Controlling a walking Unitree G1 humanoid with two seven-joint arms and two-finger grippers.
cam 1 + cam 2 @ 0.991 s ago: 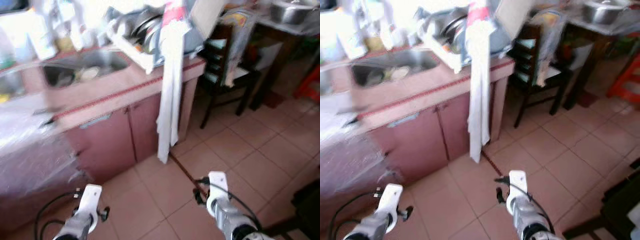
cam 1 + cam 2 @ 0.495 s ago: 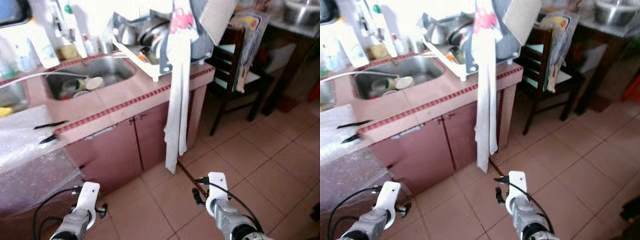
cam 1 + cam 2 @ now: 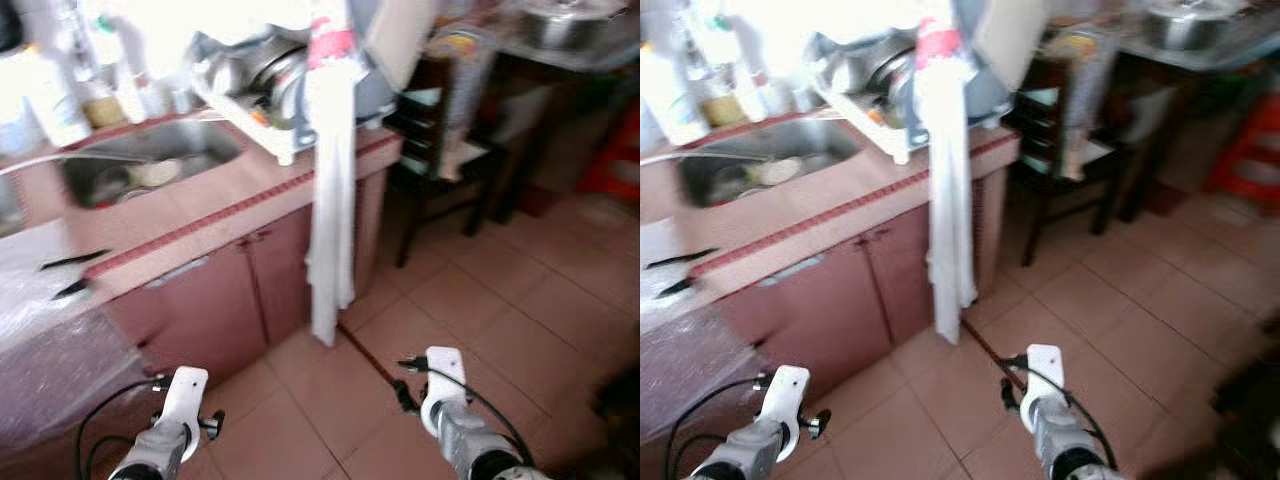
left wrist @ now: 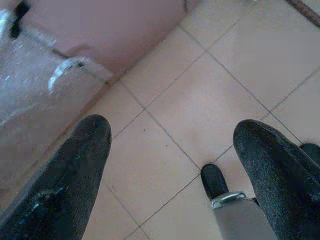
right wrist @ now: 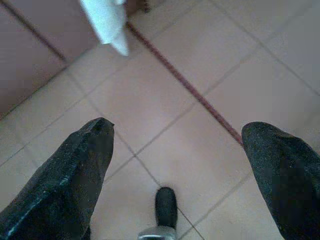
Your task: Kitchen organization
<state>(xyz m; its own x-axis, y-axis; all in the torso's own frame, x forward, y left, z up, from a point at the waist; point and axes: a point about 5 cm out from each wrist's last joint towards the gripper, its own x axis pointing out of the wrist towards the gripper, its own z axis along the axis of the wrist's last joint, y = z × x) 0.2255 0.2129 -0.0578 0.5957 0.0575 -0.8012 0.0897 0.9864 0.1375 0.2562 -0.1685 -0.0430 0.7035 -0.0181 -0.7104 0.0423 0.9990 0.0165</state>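
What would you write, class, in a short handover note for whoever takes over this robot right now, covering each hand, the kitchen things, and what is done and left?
Left hand: open, holding nothing, low over the floor tiles.
Right hand: open, holding nothing, low over the tiles near the hanging white towel.
Things: dishes sit in the sink; the dish rack on the pink counter is full; dark utensils lie on the counter's left end.
Done: nothing visibly handled.
Left: approach the counter and start organizing.

A pink tiled bench (image 3: 215, 205) with cupboard doors below holds a steel sink (image 3: 150, 165) with dishes in it. A dish rack (image 3: 265, 85) full of pots stands at its end, bottles (image 3: 60, 95) line the back, and a white towel (image 3: 330, 210) hangs over its front edge. Clear plastic sheeting (image 3: 45, 320) covers the near end.
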